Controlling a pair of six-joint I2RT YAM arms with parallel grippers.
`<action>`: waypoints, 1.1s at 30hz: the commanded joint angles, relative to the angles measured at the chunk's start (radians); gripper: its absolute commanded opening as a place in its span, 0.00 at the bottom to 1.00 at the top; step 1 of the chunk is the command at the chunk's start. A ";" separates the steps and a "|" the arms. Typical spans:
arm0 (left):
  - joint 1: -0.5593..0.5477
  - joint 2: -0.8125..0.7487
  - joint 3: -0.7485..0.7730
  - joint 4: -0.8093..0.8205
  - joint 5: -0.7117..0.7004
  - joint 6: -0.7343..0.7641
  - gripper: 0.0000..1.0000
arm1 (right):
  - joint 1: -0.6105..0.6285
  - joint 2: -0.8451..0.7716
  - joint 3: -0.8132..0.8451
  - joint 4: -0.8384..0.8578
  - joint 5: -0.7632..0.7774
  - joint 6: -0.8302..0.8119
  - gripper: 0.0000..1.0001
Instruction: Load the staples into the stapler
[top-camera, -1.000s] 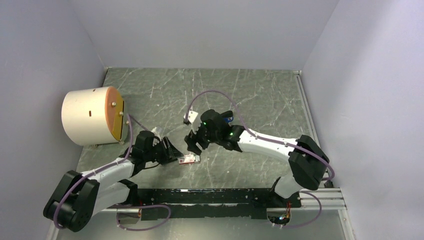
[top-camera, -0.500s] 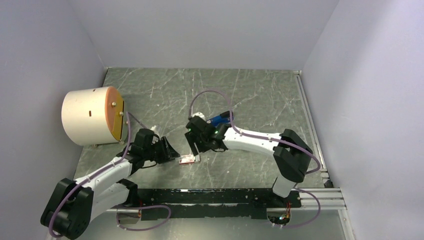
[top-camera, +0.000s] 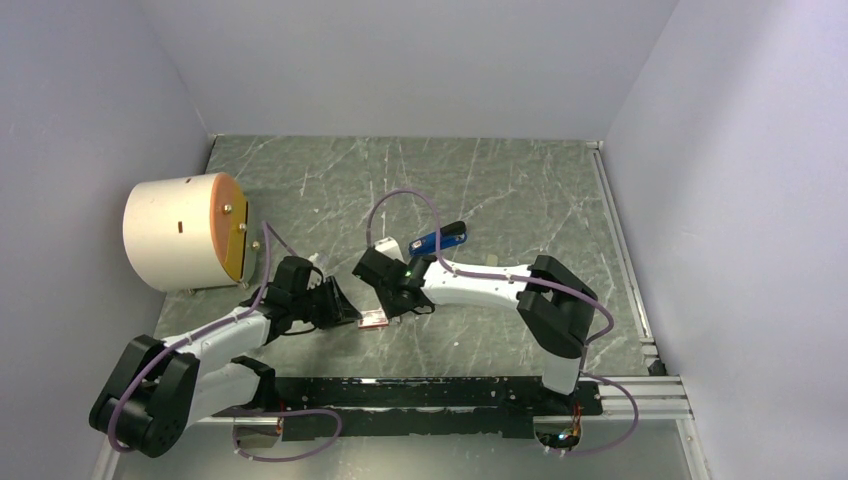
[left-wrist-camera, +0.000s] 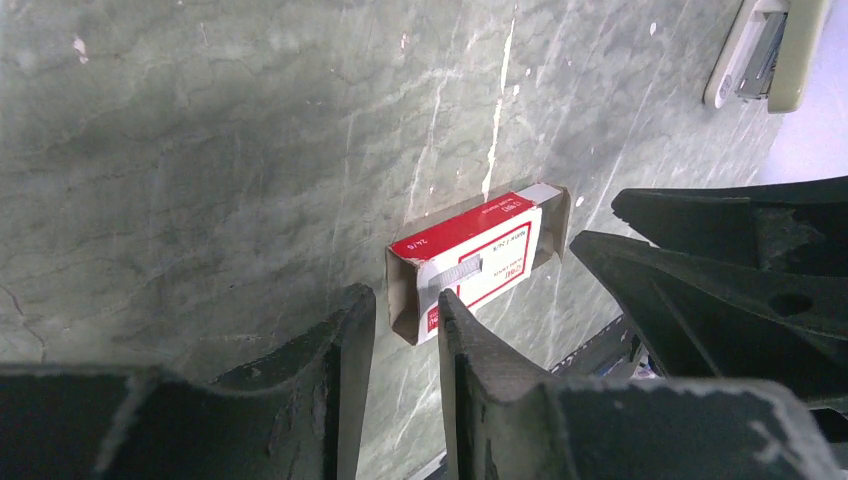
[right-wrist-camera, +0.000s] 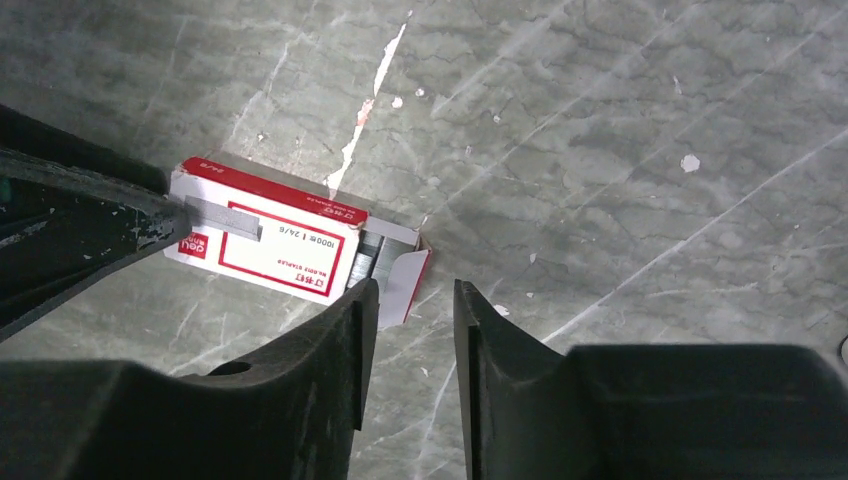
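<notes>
Red card with a white label forms the small box (left-wrist-camera: 500, 235), a flat oblong lying on the scratched, marbled grey-green tabletop (top-camera: 500, 180) with both ends open. We see the staples (right-wrist-camera: 368, 262) as a ribbed grey metal block inside its right-hand open end, in the near middle of the tabletop. A thin grey strip (right-wrist-camera: 222, 216) lies across the label towards the left end. The left pincer (left-wrist-camera: 404, 305), matte black and scuffed, has its tapered tips at the box's left end with only a narrow gap between them. We cannot tell whether they pinch the strip or hold nothing. The right pincer (right-wrist-camera: 416, 290) stands released, bare tabletop showing in its gap, its tips just beside the box's right-hand end. The stapler (top-camera: 436, 241), slim and blue with a black tip, lies farther off and to the right of the box, untouched. A cream drum (top-camera: 175, 235) with a tan bolted face rests on its side at the left edge.

Against a second ago, the right arm (top-camera: 480, 282) has swung left and nearer, uncovering the stapler it had mostly hidden, and its pincer has come down to the box; the box has stayed put
</notes>
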 joint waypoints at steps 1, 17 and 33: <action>0.000 -0.012 0.009 0.037 0.028 0.010 0.36 | 0.003 0.009 0.005 -0.019 0.022 0.031 0.37; 0.000 -0.003 -0.001 0.056 0.040 -0.003 0.36 | 0.004 0.044 -0.006 0.000 -0.028 0.011 0.47; 0.000 0.002 -0.010 0.074 0.060 -0.015 0.26 | 0.001 0.036 -0.005 -0.032 0.006 0.039 0.21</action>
